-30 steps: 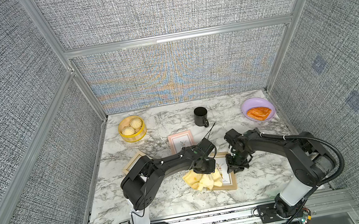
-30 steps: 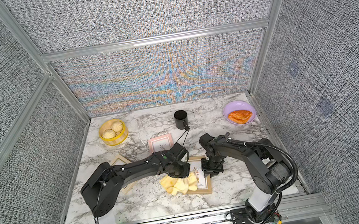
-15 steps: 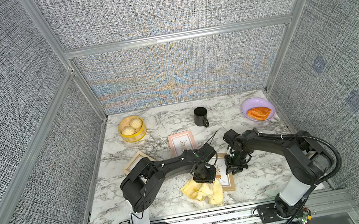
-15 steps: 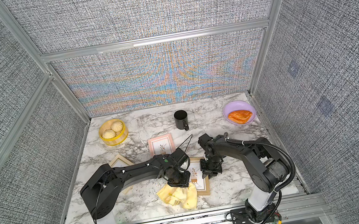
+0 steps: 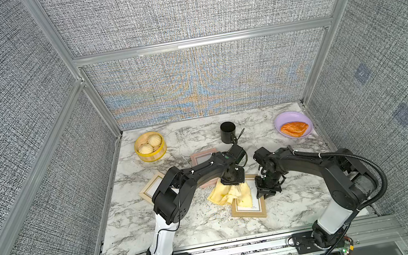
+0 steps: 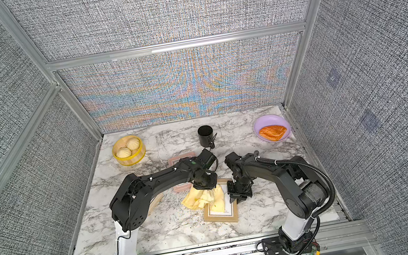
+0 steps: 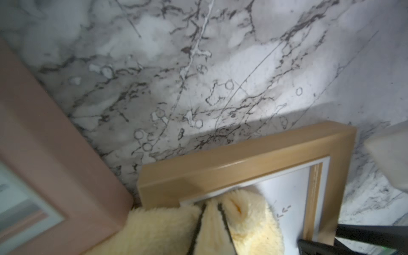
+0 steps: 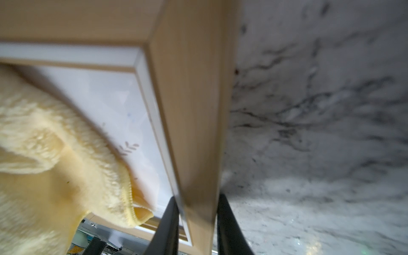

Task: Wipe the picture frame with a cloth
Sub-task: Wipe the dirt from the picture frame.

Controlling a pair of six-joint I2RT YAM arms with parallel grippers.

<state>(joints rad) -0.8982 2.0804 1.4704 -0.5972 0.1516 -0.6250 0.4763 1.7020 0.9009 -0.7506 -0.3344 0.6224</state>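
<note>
Both top views: picture frame (image 5: 248, 214) (image 6: 221, 217) flat on marble (image 5: 202, 226). cloth (image 5: 229, 196) (image 6: 205, 200) draped over frame's far end, spilling off its left edge. left gripper (image 5: 233, 181) (image 6: 204, 185) right above cloth. right gripper (image 5: 266, 194) (image 6: 238, 197) at frame's right rail, likely bracing frame against sliding.

Left wrist: left gripper (image 7: 212, 206) pinched tight on cloth (image 7: 242, 220) fold, pressing it onto glass inside frame (image 7: 231, 163) corner. pink frame (image 7: 55, 167) just beside that corner.

Right wrist: right gripper (image 8: 196, 198) narrow, fingers (image 8: 170, 220) straddling frame (image 8: 194, 110) rail, clamped. cloth (image 8: 55, 154) on glass near rail, clear of fingers.
</note>
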